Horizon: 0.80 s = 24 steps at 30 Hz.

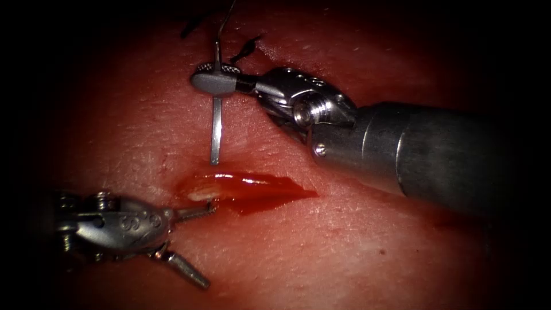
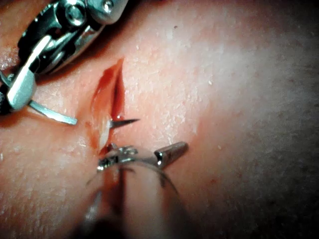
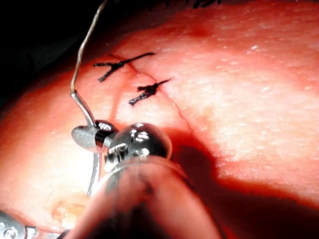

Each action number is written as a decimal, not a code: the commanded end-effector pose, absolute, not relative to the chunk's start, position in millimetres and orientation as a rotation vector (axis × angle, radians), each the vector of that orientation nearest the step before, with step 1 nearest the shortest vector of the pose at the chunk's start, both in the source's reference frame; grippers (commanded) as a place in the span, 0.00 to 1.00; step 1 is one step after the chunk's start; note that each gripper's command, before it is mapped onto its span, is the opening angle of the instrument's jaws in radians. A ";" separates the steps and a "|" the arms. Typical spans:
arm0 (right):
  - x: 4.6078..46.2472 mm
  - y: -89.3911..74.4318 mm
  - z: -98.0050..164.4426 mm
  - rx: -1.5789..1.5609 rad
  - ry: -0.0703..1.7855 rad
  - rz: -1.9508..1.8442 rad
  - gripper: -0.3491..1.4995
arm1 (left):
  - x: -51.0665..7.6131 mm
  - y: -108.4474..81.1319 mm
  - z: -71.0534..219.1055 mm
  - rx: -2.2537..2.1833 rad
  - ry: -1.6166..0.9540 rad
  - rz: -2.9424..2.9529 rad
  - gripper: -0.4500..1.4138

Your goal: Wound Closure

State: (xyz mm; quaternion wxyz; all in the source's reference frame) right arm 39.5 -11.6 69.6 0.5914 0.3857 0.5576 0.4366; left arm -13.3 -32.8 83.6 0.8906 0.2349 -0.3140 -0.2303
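As the needle (image 1: 216, 123) is clamped in your right hand (image 1: 215, 81), note where it sits: it stands above the cut (image 1: 247, 188) in the endoscope view, entered into the skin beside it, its point coming out in the wound. The right hand is closed on the needle in the upper part of its curve, near the swaged end, and the thread (image 1: 225, 23) runs up from that end toward the far field. Judge the needle as light, stiff and slick: it can rotate in the grip if held off-square, so a hold well back from the point, flat across the curve, should be steadiest, and the tip should not be clamped. Treat the thread as thin and limp.

Your left hand (image 1: 198, 244) stands wide apart and holds nothing; one of its tips rests at the left end of the cut, touching the wound edge, the other points away below. Red fluid (image 1: 252, 192) lies along the cut, so expect a slippery, soft margin that yields under pressure. Two tied stitches (image 3: 130, 77) with cut ends of thread sit on the wound line beyond the needle
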 end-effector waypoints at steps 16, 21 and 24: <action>40.2 -14.8 67.6 1.042 1.305 1.002 0.00 | -13.2 -32.8 83.0 0.494 -0.658 -0.458 0.65; 39.7 -13.6 67.9 0.963 1.370 0.961 0.38 | -13.3 -32.3 81.8 0.461 -0.684 -0.352 0.65; 38.6 -12.2 68.0 0.880 1.399 0.920 0.71 | -13.3 -31.7 80.6 0.420 -0.722 -0.233 0.64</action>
